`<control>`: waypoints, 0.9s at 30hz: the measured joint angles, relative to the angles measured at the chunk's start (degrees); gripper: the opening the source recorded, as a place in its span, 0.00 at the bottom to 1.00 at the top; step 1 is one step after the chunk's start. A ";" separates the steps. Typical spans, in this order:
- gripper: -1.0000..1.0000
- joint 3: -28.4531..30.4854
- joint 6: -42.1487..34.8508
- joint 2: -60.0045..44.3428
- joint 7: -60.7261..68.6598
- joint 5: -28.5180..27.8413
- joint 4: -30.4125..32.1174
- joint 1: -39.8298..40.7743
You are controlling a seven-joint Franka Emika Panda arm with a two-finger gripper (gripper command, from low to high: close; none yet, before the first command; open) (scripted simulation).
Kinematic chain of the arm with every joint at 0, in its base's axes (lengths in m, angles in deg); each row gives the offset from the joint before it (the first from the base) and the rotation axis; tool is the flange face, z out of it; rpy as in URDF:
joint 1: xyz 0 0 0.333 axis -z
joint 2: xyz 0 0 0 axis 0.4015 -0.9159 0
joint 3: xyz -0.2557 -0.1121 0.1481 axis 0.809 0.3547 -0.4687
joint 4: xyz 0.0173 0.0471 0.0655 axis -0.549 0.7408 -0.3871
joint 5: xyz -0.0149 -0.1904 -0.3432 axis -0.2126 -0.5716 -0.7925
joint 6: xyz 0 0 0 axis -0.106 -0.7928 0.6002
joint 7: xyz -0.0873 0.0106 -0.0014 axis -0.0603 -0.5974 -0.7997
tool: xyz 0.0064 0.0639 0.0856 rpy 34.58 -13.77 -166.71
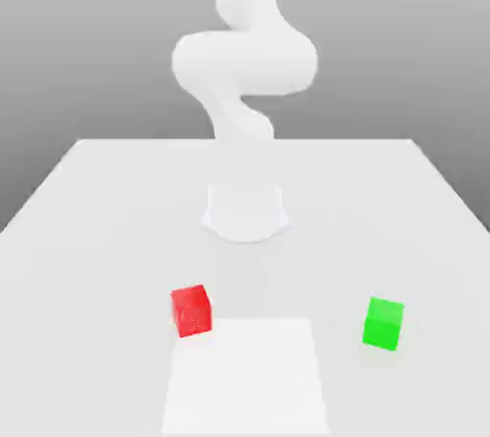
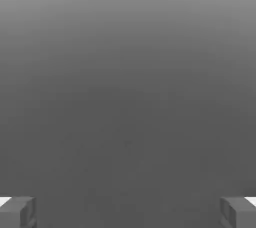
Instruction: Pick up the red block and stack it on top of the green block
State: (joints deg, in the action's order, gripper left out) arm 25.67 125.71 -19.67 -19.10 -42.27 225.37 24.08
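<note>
The red block (image 1: 191, 309) sits on the white table (image 1: 86, 234), towards the front on the exterior view's left. The green block (image 1: 384, 322) rests on the same table on the exterior view's right, about level with the red one and well apart from it. In the hand view my gripper (image 2: 128, 212) is open: its two grey fingertips (image 2: 17, 212) stand far apart with nothing between them, against a plain grey backdrop. Neither block is touched.
The white arm (image 1: 244, 62) rises from its round base (image 1: 245, 210) at the table's middle, behind both blocks. A paler square patch (image 1: 244, 378) lies at the table's front, between the blocks.
</note>
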 joint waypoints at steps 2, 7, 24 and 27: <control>0.50 0.27 2.67 -3.47 1.75 -1.88 3.56 0.23; 0.50 2.34 9.26 -12.03 6.92 -5.25 12.22 1.25; 0.50 13.77 32.35 -40.23 29.73 -1.92 33.18 1.44; 0.50 12.89 35.35 -43.74 31.87 1.29 32.68 1.34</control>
State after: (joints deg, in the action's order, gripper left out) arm 38.56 161.06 -63.41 12.77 -40.98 258.05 25.41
